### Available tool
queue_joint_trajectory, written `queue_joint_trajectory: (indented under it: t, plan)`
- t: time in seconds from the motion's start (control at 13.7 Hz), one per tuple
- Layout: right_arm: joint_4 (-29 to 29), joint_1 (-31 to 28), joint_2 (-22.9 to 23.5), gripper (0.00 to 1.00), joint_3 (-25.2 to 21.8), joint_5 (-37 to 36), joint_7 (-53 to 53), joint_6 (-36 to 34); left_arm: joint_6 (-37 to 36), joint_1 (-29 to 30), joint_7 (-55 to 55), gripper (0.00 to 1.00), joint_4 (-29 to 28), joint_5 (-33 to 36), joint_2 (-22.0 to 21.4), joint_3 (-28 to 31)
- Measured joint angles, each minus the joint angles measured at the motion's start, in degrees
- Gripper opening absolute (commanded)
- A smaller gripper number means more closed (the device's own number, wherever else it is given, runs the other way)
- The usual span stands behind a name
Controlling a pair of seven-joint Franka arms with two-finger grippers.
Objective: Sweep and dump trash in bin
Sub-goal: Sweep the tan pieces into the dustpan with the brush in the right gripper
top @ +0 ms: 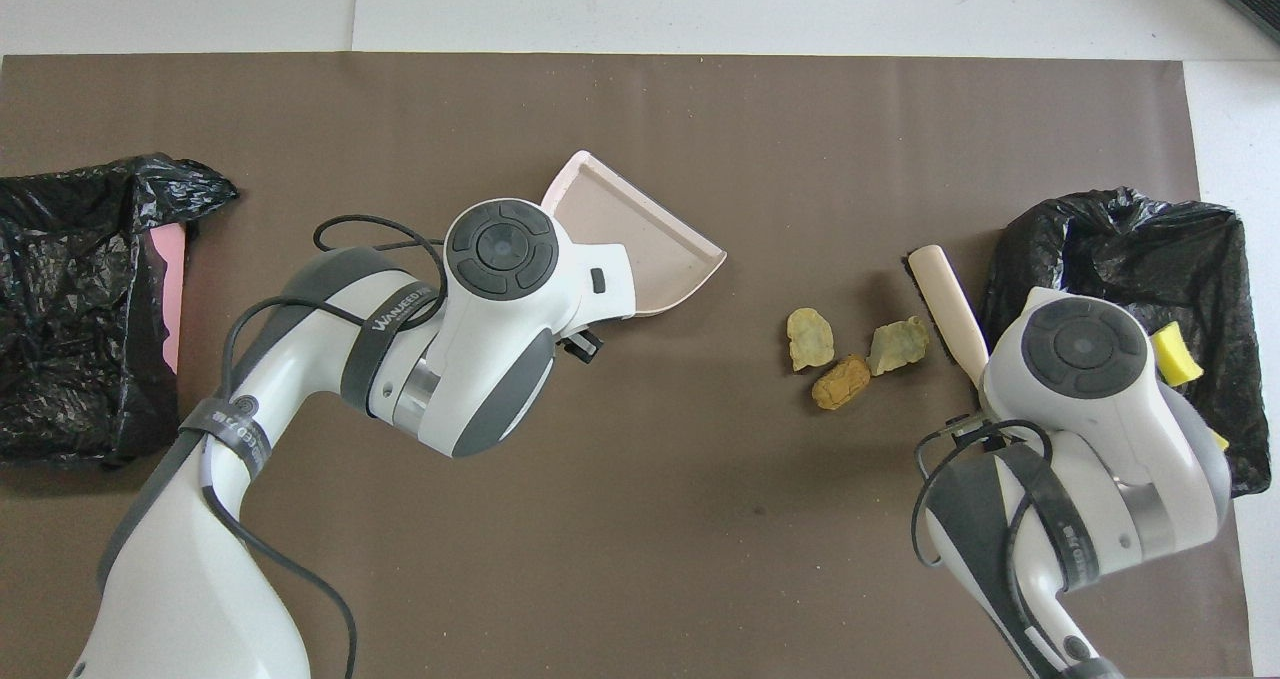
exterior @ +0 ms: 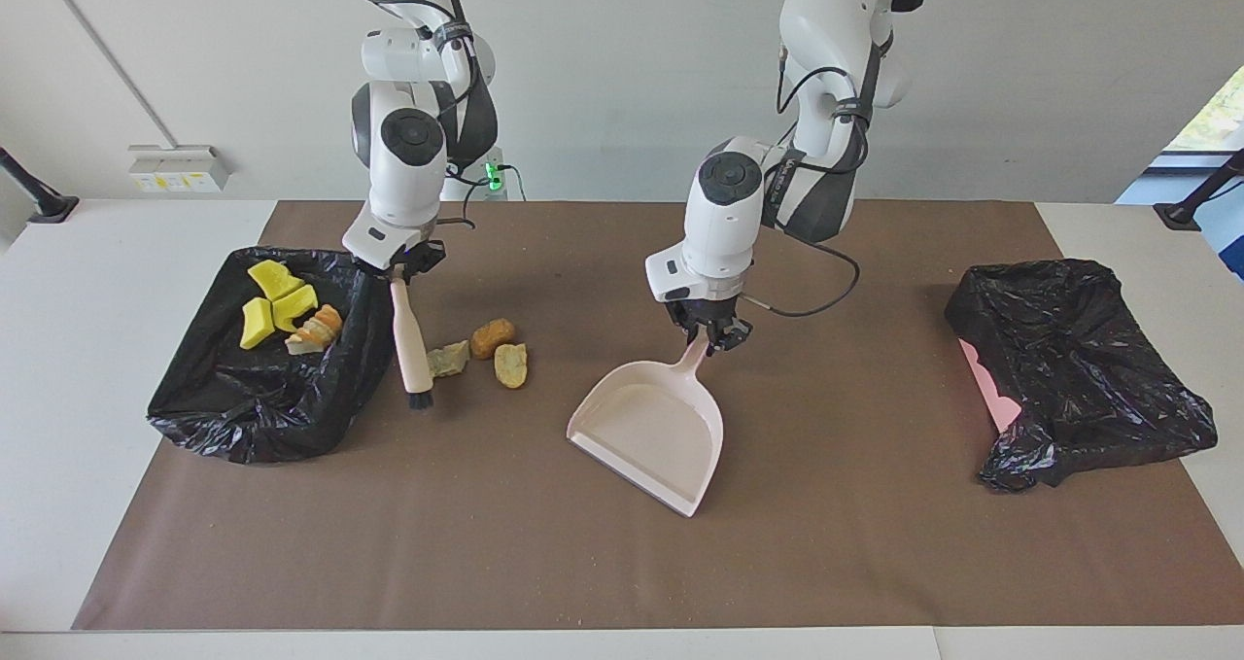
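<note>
At the right arm's end of the brown mat, near the edge closest to the robots, sits a bin lined with a black bag. Three bright yellow chunks and one striped orange-tan chunk lie inside it. The right gripper hangs just beside the bin's inner wall, clamped on the top of a wooden-handled brush. The brush slants down, and its dark bristles reach the mat between the bin and three loose chunks. These three pieces of trash, one greenish-tan, one orange-brown and one yellow-tan, lie close together on the mat, the greenish-tan one just beside the brush.

Near the middle of the mat, the left gripper is closed on the handle of the pink dustpan. The pan is turned at an angle, with its open mouth facing partly toward the right arm's end of the mat. It holds nothing. Whether it rests on the mat or hangs just clear of it cannot be told.

At the left arm's end of the mat lies a second bin with a crumpled black bag, and a strip of pink wall shows along one side.
</note>
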Motion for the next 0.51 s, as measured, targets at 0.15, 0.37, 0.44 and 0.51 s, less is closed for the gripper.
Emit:
queue_joint_trajectory:
  t: [0.15,0.37,0.44,0.51]
  plan:
    - [-0.19,0.13,1.20,0.00,0.50,0.06,0.29,0.00,-2.80,0.65,8.16,0.00,-0.04,0.00,-0.91,0.05]
    - [-0.89,1.15,2.05,0.00,0.99,4.73,1.40,-0.02,-3.80,0.98,20.45,0.00,-0.34,0.01,-1.03,0.05]
    - [-1.05,2.34,2.36,0.00,1.00,6.74,1.78,-0.02,-3.80,1.06,24.42,0.00,-0.57,0.30,-1.04,0.09]
    - [-1.10,3.92,2.79,0.00,1.03,8.67,3.03,-0.02,-3.74,1.13,27.99,0.00,-0.92,0.91,-1.10,0.16]
